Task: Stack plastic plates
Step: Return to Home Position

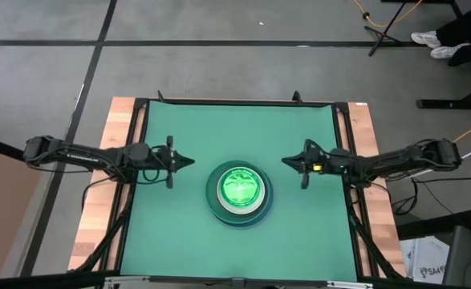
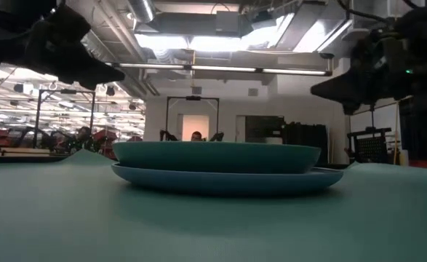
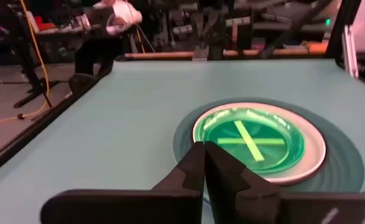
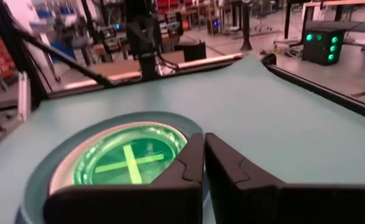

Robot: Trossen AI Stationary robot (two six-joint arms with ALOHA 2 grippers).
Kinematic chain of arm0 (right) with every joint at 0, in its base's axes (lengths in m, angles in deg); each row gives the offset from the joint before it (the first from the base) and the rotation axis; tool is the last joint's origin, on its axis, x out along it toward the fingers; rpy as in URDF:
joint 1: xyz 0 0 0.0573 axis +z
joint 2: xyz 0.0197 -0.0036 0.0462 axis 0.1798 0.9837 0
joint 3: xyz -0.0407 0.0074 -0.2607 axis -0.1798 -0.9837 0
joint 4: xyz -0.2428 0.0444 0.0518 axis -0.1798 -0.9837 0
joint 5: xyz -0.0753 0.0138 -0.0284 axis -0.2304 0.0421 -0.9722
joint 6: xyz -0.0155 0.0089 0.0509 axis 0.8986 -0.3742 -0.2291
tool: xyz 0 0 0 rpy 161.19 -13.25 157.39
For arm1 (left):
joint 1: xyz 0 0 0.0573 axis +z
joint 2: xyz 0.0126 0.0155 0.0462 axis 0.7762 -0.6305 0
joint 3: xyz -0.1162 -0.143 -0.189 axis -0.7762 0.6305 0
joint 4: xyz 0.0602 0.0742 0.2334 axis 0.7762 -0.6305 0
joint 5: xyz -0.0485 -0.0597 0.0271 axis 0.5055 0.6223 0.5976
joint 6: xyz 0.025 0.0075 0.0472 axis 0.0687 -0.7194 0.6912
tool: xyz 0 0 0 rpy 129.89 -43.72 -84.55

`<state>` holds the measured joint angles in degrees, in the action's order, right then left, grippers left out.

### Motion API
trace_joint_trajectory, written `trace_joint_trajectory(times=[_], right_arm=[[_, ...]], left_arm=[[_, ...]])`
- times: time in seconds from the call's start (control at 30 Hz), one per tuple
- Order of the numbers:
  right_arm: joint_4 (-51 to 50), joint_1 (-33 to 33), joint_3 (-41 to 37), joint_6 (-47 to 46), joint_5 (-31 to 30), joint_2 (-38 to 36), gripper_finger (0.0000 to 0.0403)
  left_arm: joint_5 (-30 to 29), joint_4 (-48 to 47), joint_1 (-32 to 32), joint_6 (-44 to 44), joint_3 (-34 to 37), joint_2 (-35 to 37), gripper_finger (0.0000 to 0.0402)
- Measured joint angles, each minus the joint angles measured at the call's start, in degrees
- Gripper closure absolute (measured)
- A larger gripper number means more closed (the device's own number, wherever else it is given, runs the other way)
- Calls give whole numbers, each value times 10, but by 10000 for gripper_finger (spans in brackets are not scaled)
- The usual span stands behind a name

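One stack of plastic plates (image 1: 240,193) rests on the green mat at the table's middle: wide blue and dark green plates below, a white one above, small translucent lime-green ones on top. It also shows in the low view (image 2: 220,166), the left wrist view (image 3: 260,142) and the right wrist view (image 4: 127,158). My left gripper (image 1: 188,160) hovers shut to the stack's left, above the mat. My right gripper (image 1: 286,160) hovers shut to its right. Neither touches the plates.
The green mat (image 1: 179,241) covers the table, framed by dark rails and wooden side strips (image 1: 99,209). Free mat lies all around the stack. Beyond the far edge are cables, a stand and a person's shoes (image 1: 437,44).
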<state>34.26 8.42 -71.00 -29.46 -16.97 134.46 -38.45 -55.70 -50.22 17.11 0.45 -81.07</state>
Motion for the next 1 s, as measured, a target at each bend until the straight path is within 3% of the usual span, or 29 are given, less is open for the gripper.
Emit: trace_joint_trajectory(times=[0.63,1.0], right_arm=[[-195,0,-20,-8,-41,-266,393],[-345,0,-20,-13,28,-431,393]], left_arm=[[-9,-66,-1,6,47,207,396],[-19,-172,-1,6,47,307,396]])
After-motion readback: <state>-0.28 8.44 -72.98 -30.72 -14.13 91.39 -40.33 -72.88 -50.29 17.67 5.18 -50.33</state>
